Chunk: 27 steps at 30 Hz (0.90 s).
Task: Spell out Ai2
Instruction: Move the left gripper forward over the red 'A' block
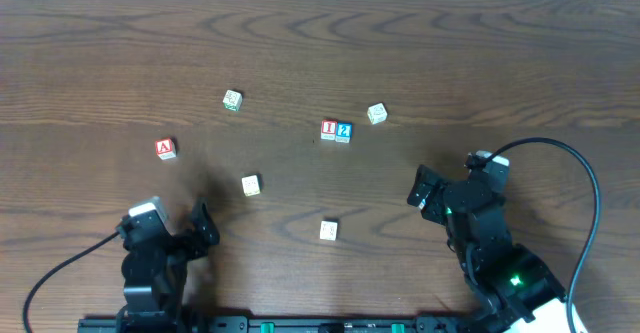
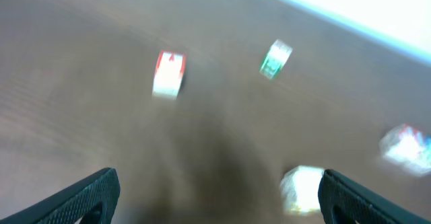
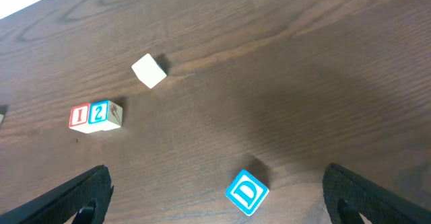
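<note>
**The left arm is moving and the right arm is waiting over a wooden table (image 1: pixel 450 43) with lettered blocks scattered on it.**
The I block (image 1: pixel 328 130) and the 2 block (image 1: pixel 343 131) are sitting side by side and touching near the table's middle, while the red A block (image 1: pixel 166 149) is lying well apart to their left. The left gripper (image 1: pixel 203 225) is hanging released, its fingers (image 2: pixel 81 197) spread wide and grasping nothing; its wrist view is blurred. The right gripper (image 1: pixel 419 187) is likewise gaping empty, with a blue D block (image 3: pixel 246 192) lying on the table near its fingers (image 3: pixel 84 196).
</note>
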### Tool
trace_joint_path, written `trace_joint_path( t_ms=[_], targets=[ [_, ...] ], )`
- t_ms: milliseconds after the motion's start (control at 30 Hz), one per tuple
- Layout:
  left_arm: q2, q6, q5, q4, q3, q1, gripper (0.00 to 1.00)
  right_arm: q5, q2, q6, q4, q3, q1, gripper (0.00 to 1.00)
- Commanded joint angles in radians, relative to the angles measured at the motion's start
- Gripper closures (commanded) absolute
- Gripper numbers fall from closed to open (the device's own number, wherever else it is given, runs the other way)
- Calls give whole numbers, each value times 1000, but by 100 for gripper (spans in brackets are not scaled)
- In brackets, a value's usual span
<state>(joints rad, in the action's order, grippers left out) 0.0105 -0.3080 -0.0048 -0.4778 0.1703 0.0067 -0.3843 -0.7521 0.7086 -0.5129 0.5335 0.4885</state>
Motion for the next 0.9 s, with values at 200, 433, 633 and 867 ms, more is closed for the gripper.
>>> trace_joint_path(
  t_ms=[200, 433, 633, 867],
  targets=[
    [190, -6, -106, 146, 42, 6, 5, -7, 1, 16, -3, -5, 10, 1],
    [568, 27, -240, 146, 238, 6, 5, -8, 1, 16, -3, -5, 10, 1],
    [895, 27, -325, 130, 441, 6, 5, -7, 1, 16, -3, -5, 10, 1],
    [1276, 3, -354, -18, 734, 34, 5, -7, 1, 16, -3, -5, 10, 1]
  ],
)
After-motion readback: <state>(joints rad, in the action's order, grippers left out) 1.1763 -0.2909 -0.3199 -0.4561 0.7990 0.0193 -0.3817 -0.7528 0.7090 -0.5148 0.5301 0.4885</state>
